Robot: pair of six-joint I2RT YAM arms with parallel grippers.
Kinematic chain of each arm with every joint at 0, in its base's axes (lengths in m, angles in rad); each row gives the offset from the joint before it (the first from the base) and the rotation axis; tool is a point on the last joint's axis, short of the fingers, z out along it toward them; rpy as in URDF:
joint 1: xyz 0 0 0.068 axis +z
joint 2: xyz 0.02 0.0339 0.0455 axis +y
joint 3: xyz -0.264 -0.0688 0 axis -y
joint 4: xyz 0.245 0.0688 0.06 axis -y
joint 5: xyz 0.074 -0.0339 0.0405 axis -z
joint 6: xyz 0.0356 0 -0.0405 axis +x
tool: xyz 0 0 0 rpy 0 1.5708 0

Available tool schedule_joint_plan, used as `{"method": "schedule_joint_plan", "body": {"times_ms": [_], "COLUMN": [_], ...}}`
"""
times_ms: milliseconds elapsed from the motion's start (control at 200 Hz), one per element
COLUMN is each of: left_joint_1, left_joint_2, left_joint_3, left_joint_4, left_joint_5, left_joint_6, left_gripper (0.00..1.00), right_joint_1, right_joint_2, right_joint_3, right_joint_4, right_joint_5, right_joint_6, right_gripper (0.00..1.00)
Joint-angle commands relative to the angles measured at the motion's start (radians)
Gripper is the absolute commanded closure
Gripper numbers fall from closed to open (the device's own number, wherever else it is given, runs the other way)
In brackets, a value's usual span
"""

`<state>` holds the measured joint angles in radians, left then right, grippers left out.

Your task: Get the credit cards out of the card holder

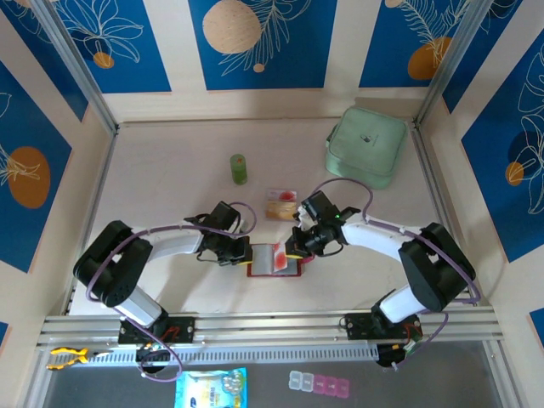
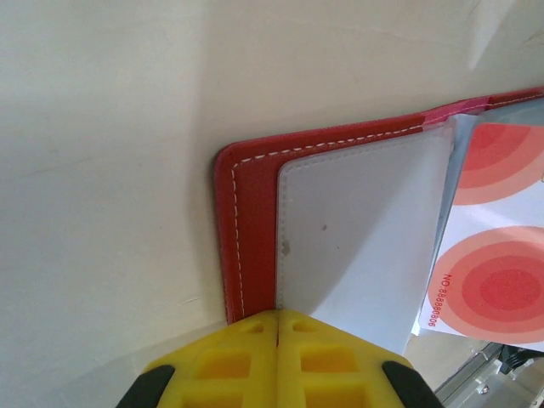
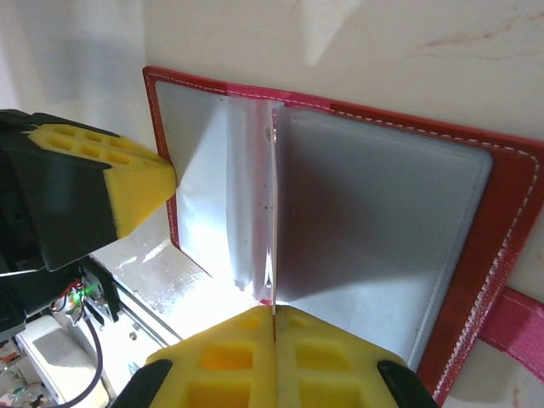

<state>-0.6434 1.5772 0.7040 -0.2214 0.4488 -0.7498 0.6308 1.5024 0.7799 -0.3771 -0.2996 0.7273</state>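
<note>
Close to the table's point(image 1: 170, 170) near edge, the red wallet point(image 1: 274, 259) lies open and flat between both arms. At its left edge the left gripper point(image 1: 242, 253) has its jaws pressed together on the rim of a grey pocket leaf. At the right edge, the right gripper point(image 1: 297, 249) is pinching a thin clear leaf that stands upright. 1 card point(image 2: 501, 255) with red rings shows inside. Just beyond the wallet, loose cards point(image 1: 281, 205) lie on the table. Farther back stands a green bottle point(image 1: 239, 168), then a mint pouch point(image 1: 366, 146) at the far right.
</note>
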Motion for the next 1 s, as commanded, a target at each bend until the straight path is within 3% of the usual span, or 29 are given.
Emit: {"method": "schedule_joint_plan", "body": {"times_ms": [0, 235, 625, 805, 995], "left_joint_1": [0.011, 0.011, 0.016, 0.026, 0.034], "left_joint_2": [-0.004, -0.006, -0.001, -0.016, -0.03], "left_joint_3": [-0.031, -0.035, -0.029, -0.028, -0.028], "left_joint_4": [-0.081, -0.069, -0.084, -0.112, -0.127], "left_joint_5": [-0.047, -0.041, -0.053, -0.07, -0.072], "left_joint_6": [0.015, 0.01, 0.034, 0.051, 0.062], "left_gripper": [1.0, 1.0, 1.0, 1.0, 1.0], "right_joint_1": [0.022, 0.063, 0.074, 0.027, -0.072], "right_joint_2": [0.038, 0.068, -0.002, -0.073, -0.119], "right_joint_3": [0.046, 0.084, 0.046, 0.073, 0.148], "right_joint_4": [-0.088, -0.086, -0.054, -0.138, -0.247], "right_joint_5": [0.026, 0.075, 0.128, 0.124, 0.088], "right_joint_6": [-0.029, 0.03, 0.089, -0.031, -0.298], "right_gripper": [1.0, 0.88, 0.94, 0.95, 0.96]}}
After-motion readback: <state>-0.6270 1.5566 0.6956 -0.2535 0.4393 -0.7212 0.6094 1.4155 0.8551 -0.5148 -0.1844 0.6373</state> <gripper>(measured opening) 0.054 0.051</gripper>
